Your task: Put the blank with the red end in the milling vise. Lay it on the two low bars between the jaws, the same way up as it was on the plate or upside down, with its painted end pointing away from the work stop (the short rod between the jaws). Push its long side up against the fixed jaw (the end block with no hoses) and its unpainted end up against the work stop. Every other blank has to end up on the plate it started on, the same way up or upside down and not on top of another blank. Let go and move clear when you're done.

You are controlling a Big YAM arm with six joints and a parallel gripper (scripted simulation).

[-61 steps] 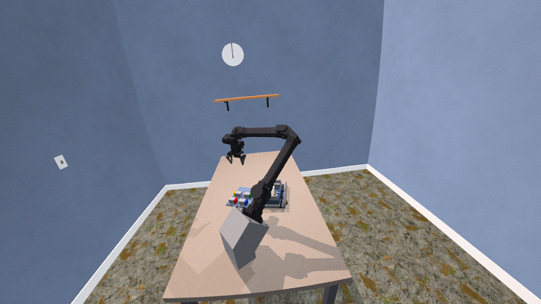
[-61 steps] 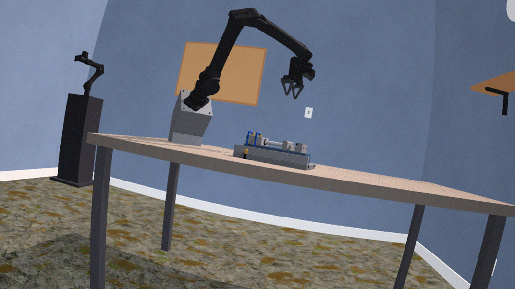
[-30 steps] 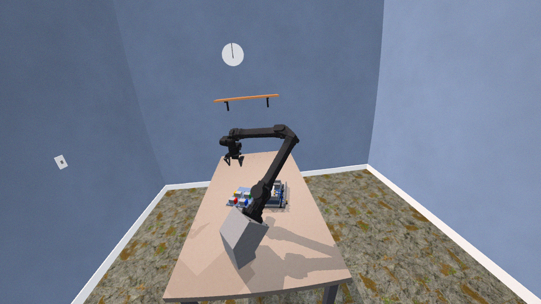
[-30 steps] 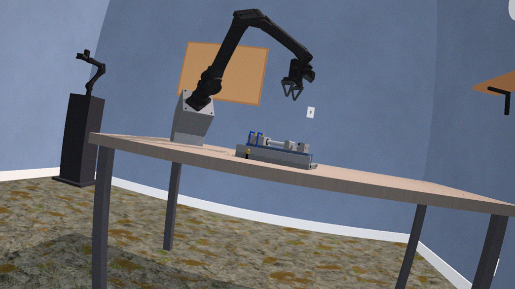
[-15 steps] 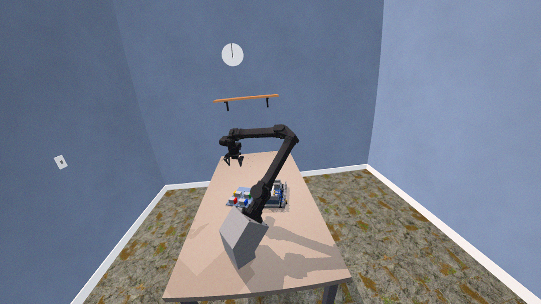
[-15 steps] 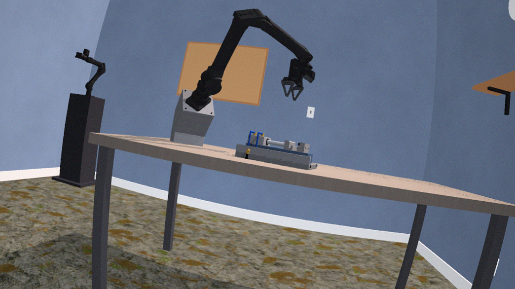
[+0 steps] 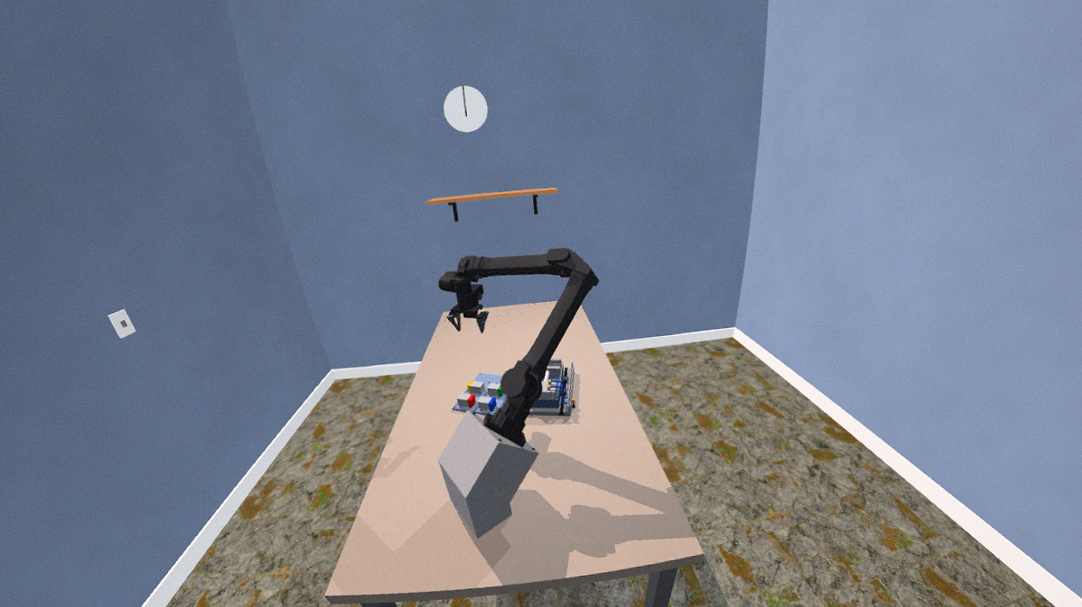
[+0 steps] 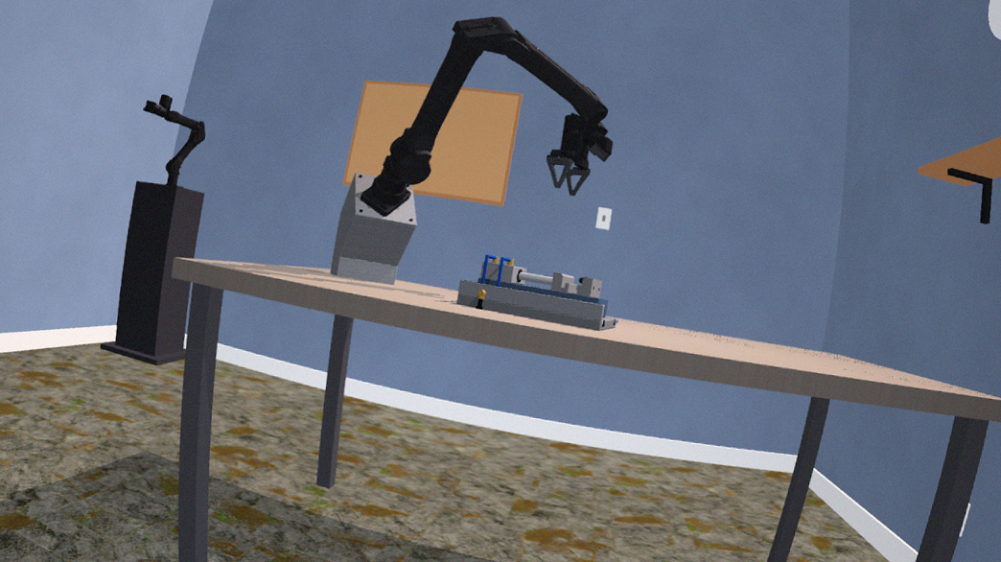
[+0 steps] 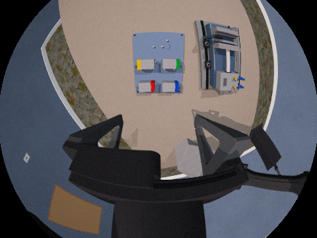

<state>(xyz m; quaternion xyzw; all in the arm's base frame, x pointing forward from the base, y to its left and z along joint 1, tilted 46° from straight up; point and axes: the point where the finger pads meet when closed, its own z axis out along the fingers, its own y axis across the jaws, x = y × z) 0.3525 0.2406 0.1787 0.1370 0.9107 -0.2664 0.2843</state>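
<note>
The blank with the red end (image 9: pixel 144 87) (image 7: pixel 463 399) lies on the blue plate (image 9: pixel 142 43), at the lower left in the wrist view, its red end facing right. The yellow-ended blank (image 9: pixel 147 64), green-ended blank (image 9: pixel 169 64) and blue-ended blank (image 9: pixel 168 86) lie separately on the same plate. The milling vise (image 9: pixel 203 56) (image 8: pixel 536 304) stands beside it. Its fixed jaw (image 8: pixel 590 287) is at the end away from the blue hoses (image 9: pixel 240 79). No blank shows between the jaws; I cannot make out the work stop clearly. My gripper (image 7: pixel 468 330) (image 8: pixel 566 190) (image 9: pixel 158 118) is open and empty, high above the table.
The grey arm pedestal (image 7: pixel 483 469) (image 8: pixel 373 240) stands on the table (image 7: pixel 425 530) on the near side of the plate in the top view. Small pegs (image 9: pixel 154 47) stand on the plate's upper part in the wrist view. A yellow-topped knob (image 8: pixel 481 295) is at the vise's side.
</note>
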